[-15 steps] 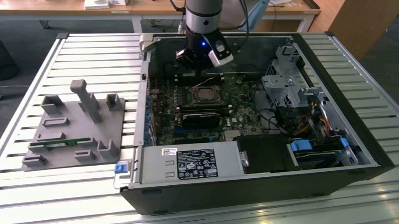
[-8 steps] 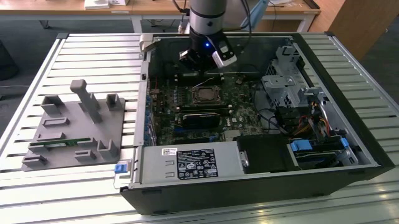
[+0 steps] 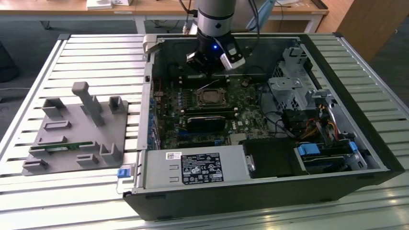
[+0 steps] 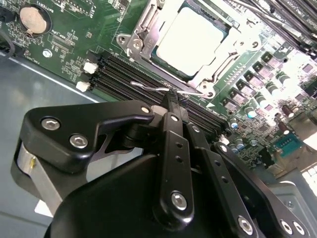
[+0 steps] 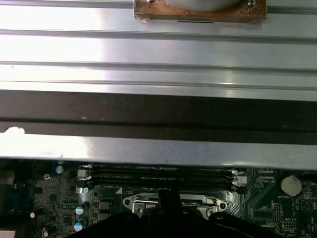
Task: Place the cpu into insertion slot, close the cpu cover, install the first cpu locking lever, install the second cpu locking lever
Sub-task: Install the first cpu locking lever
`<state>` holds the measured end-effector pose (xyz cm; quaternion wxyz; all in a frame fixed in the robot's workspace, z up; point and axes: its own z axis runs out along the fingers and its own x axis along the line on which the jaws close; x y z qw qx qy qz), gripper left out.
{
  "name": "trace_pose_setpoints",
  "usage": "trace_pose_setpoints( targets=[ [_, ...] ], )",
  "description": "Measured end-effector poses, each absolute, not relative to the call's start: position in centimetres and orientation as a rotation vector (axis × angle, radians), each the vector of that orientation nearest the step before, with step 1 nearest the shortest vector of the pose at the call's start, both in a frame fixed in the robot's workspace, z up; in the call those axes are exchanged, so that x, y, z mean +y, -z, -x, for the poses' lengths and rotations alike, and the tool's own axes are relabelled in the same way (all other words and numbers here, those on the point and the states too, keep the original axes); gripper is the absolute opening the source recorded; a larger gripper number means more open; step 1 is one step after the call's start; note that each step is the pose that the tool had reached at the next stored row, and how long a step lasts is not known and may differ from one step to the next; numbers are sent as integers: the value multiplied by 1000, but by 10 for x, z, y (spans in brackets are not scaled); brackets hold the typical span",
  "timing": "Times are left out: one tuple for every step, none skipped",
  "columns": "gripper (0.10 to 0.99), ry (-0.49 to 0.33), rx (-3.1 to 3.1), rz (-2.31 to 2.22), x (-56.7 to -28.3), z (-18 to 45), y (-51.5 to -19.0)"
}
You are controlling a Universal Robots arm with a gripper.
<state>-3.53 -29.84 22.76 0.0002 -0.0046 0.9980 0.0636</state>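
Note:
The cpu [image 4: 190,39] lies flat in the insertion slot [image 3: 211,97] on the green board, its pale metal top showing through the window of the cpu cover [image 4: 140,30], which lies down over it. A thin silver locking lever [image 4: 148,86] stands out from the socket's edge towards the memory slots. My gripper [image 4: 173,99] is shut, its black fingertips together and touching this wire lever. In the exterior view the gripper [image 3: 212,72] hangs inside the open case just behind the socket. The socket's metal rim [image 5: 133,202] shows in the first wrist view.
Black memory slots [image 4: 129,74] run beside the socket. A long black card [image 3: 206,120] sits in front of it, with the drive cage [image 3: 294,91] on the exterior view's right. A grey fixture stand [image 3: 76,129] rests on the slatted table at the left. The case wall [image 5: 158,114] is close behind.

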Motion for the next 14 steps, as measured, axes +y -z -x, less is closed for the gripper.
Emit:
trace_pose_setpoints(
  targets=[
    [106, -200, 3135, 14, -298, 35, -227],
    [106, -200, 3135, 14, -298, 34, -227],
    [106, -200, 3135, 14, -298, 33, -227],
    [106, -200, 3135, 14, -298, 32, -226],
    [106, -200, 3135, 14, -298, 32, -226],
    [106, -200, 3135, 14, -298, 31, -226],
    [106, -200, 3135, 14, -298, 30, -225],
    [106, -200, 3135, 14, -298, 29, -225],
    [106, -200, 3135, 14, -298, 29, -224],
    [106, -200, 3135, 14, -298, 28, -224],
    [106, -200, 3135, 14, -297, 27, -224],
    [106, -200, 3135, 14, -297, 26, -223],
    [106, -200, 3135, 14, -297, 25, -223],
    [106, -200, 3135, 14, -297, 24, -222]
  ],
)
